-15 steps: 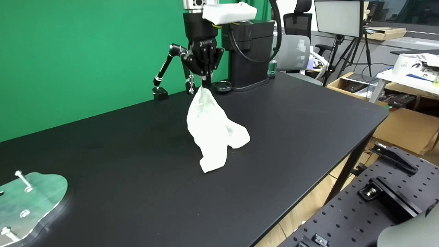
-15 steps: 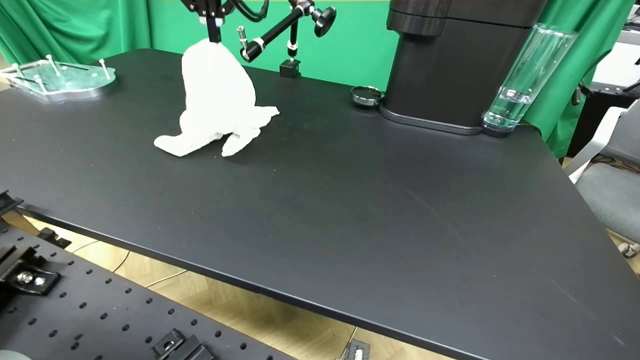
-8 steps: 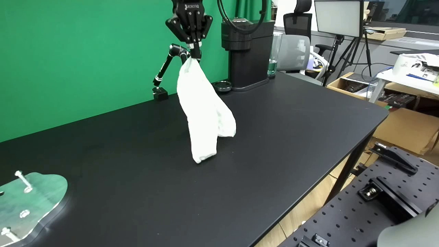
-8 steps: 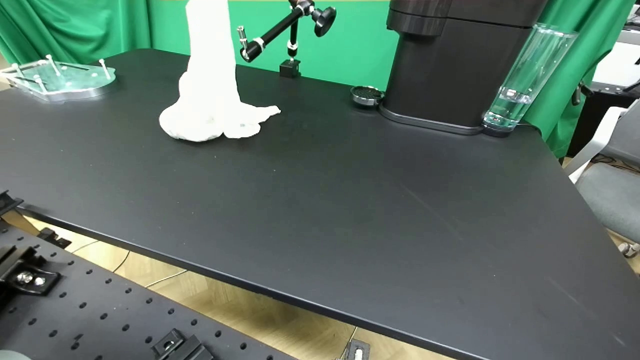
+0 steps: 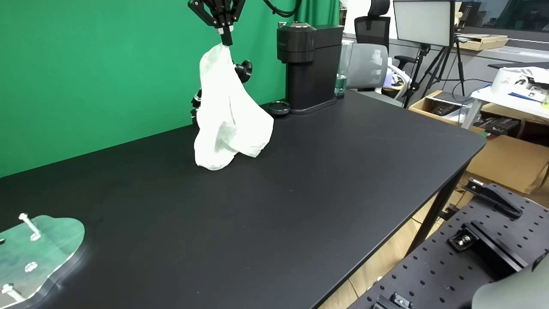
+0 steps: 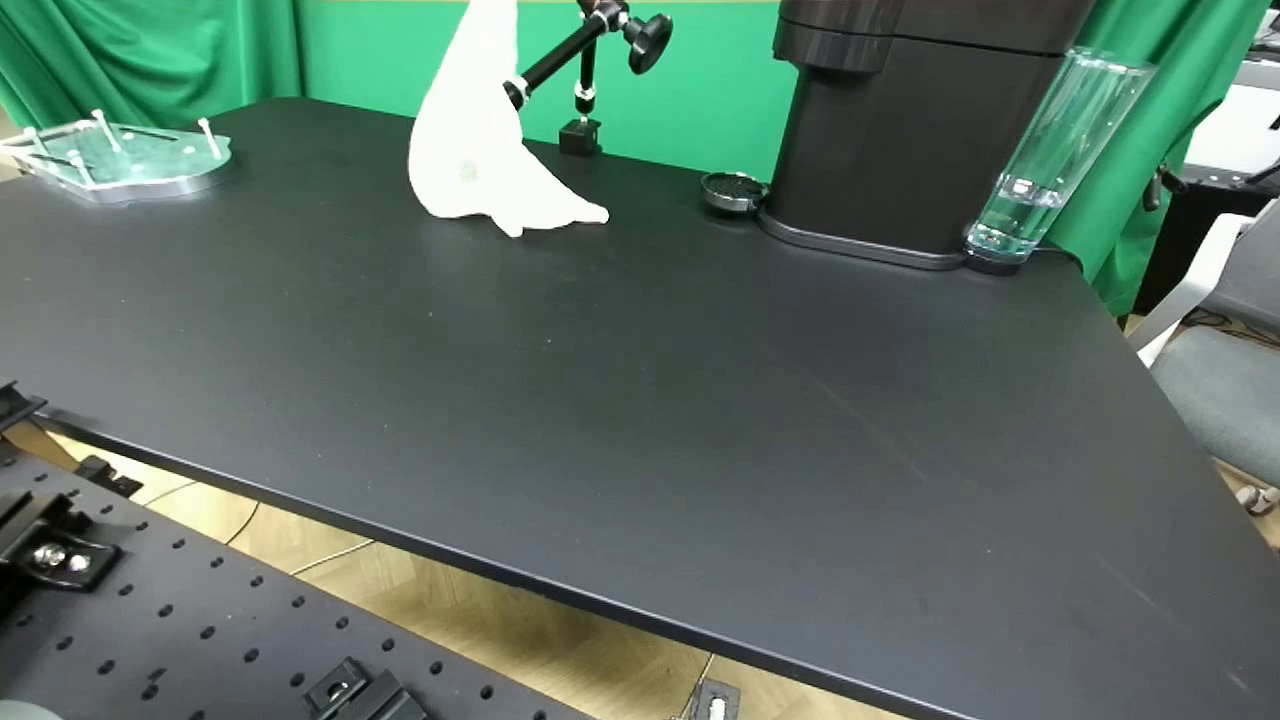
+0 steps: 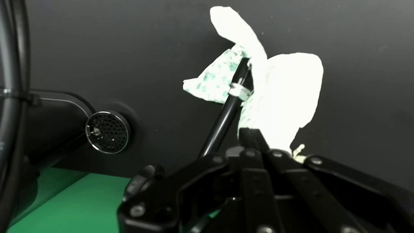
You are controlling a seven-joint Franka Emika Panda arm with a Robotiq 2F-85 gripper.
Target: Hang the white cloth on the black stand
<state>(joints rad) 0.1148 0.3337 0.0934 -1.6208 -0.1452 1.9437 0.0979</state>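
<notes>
The white cloth (image 5: 229,116) hangs gathered from my gripper (image 5: 226,38), which is shut on its top. In an exterior view the gripper is above the picture's edge and the cloth (image 6: 470,150) hangs beside the black stand (image 6: 565,57), hiding the tip of its slanted arm. The stand (image 5: 243,71) is mostly behind the cloth in an exterior view. In the wrist view the closed fingertips (image 7: 254,139) hold the cloth (image 7: 288,94). The stand's rod (image 7: 223,121) lies just beside it, its end overlapping the cloth's folds. I cannot tell whether they touch.
A black coffee machine (image 5: 306,66) with a clear water tank (image 6: 1055,155) stands on the black table (image 6: 700,400). A round drip tray (image 6: 734,192) sits beside it. A clear plate with white pegs (image 6: 135,160) is at the table's far left. A green wall (image 5: 98,64) stands behind.
My gripper has risen and moved back toward the stand, carrying the cloth. The cloth's lower edge has lifted and now overlaps the stand's arm tip in an exterior view.
</notes>
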